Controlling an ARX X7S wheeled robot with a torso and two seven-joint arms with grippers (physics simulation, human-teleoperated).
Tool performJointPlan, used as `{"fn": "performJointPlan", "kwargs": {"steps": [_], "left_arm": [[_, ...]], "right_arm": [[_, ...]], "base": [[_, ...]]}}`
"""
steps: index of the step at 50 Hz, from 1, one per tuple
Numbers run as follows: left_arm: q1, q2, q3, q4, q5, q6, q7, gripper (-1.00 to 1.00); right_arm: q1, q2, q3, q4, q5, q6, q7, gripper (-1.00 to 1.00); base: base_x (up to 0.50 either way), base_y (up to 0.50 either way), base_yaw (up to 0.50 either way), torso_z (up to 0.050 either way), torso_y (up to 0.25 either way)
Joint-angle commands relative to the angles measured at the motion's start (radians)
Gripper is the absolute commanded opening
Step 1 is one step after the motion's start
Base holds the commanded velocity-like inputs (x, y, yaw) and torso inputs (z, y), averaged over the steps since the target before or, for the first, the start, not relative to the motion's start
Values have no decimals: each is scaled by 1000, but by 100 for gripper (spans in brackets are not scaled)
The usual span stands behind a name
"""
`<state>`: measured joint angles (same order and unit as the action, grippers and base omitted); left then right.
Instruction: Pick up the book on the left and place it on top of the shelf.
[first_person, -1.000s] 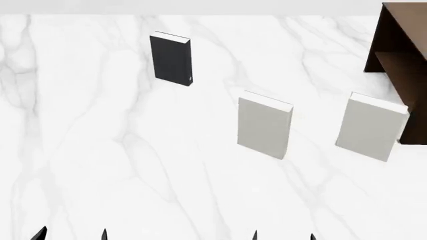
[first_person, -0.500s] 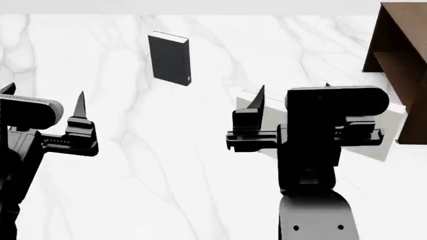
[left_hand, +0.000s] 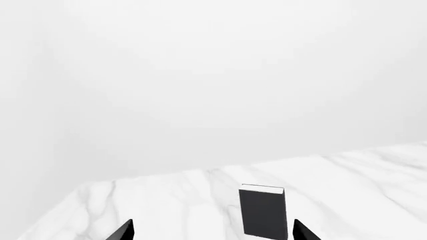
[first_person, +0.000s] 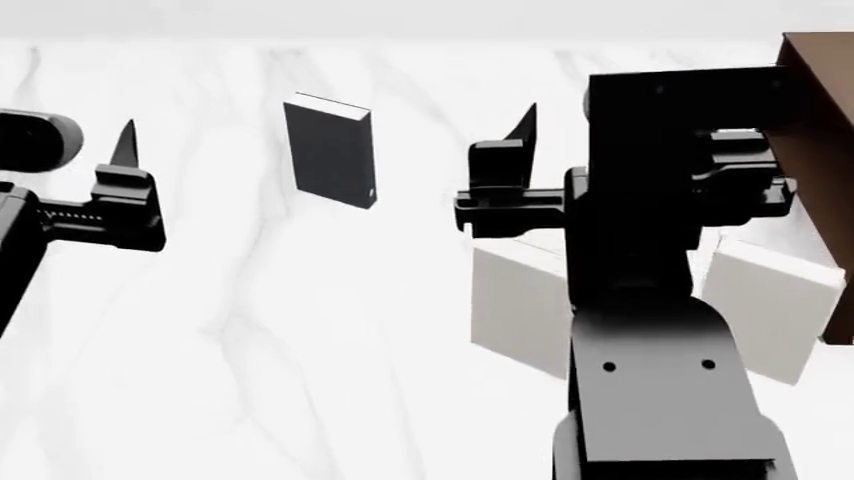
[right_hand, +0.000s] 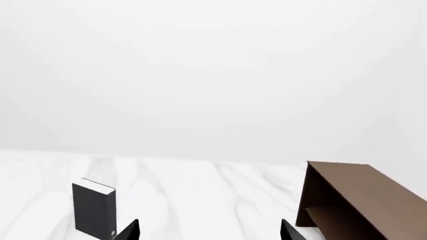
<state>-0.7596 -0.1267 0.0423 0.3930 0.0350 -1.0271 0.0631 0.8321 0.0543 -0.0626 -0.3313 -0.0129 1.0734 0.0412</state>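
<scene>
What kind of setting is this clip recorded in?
Probably a bare simulated tabletop scene, not a real room: a white marble surface, blank pale walls, and only a black book, two pale books and a brown shelf standing on it.

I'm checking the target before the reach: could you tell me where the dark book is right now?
In the head view the dark book stands upright on the marble table, far left, apart from the two pale books and ahead of the left gripper.
</scene>
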Motion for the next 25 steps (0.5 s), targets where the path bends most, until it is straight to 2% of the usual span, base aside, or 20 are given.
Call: {"fn": "performJointPlan", "kwargs": {"steps": [1, 25], "left_arm": [[-10, -6, -4, 5, -10, -19, -1, 100], [-5, -14, -8, 2, -30, -11, -14, 100]], "right_arm": [[14, 5, -10, 5, 21, 22, 13, 100], [9, 21, -33, 12, 60, 21, 37, 100]], "base": [[500, 0, 0, 0, 0], [500, 0, 0, 0, 1]]}}
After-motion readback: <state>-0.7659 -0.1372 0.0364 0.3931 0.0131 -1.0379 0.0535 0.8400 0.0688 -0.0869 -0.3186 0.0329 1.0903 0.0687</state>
